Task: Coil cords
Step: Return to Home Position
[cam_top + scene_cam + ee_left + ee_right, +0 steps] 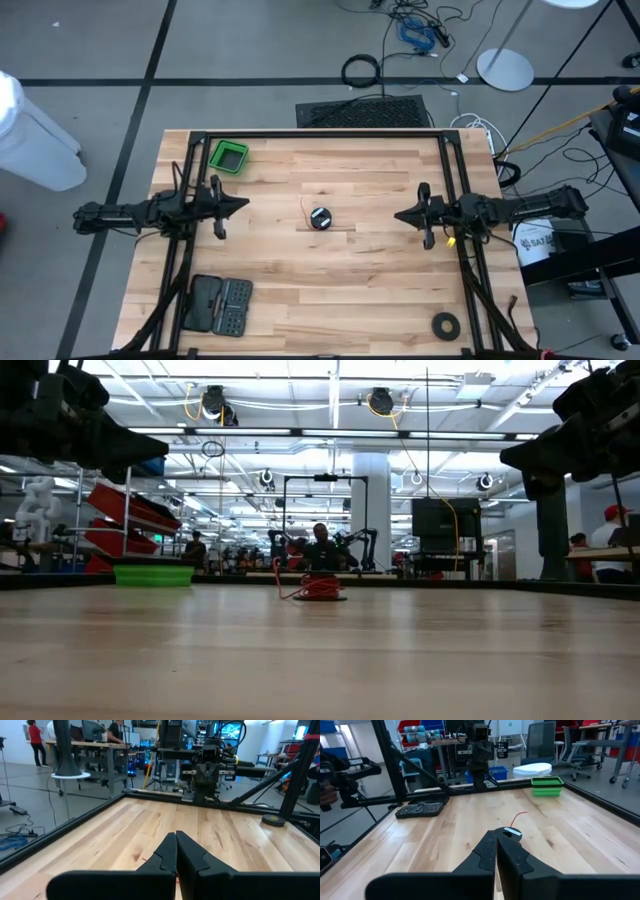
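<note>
"What's hidden?"

"In the right wrist view the right gripper (496,835) covers the near half of the cord (512,831). The low view crops both arms at its top corners."

"Where's the cord?"

"At mid-table (400,290), lying flat between the two grippers and well apart from both. The bundle is round, and its short red tail points toward the far edge, angled to the green bin (228,157) side."

"And the grippers?"

"The left gripper (243,203) and the right one hover above the wood facing each other, fingers pressed together, holding nothing."
</note>
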